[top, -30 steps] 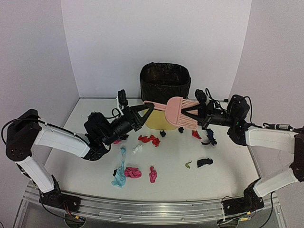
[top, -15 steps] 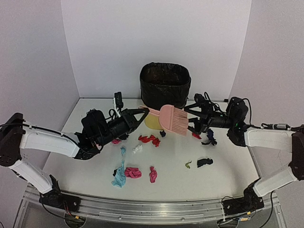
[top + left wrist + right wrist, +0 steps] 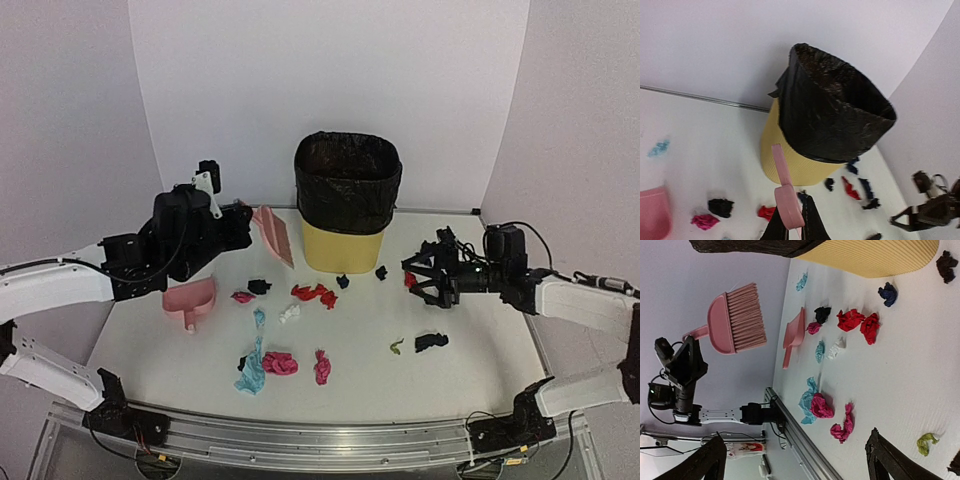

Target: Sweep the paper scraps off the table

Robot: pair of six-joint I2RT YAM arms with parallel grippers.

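Observation:
My left gripper (image 3: 248,224) is shut on the handle of a pink brush (image 3: 272,234), held in the air left of the bin with its bristles toward the table. In the left wrist view the brush handle (image 3: 786,192) sits clamped in that gripper (image 3: 794,223). My right gripper (image 3: 424,276) hovers open and empty over the right part of the table (image 3: 480,380); its fingers (image 3: 884,456) stand far apart. Paper scraps lie scattered: red (image 3: 313,293), white (image 3: 290,313), light blue (image 3: 252,372), pink (image 3: 280,363), black (image 3: 431,342).
A yellow bin with a black liner (image 3: 347,200) stands at the back middle. The pink dustpan (image 3: 190,300) lies on the table at the left, below my left arm. A metal rail (image 3: 330,435) runs along the front edge. White walls close in the back and sides.
The right gripper opened and let go of the brush, then drew back to the right. The left arm swung left, carrying the brush and uncovering the dustpan.

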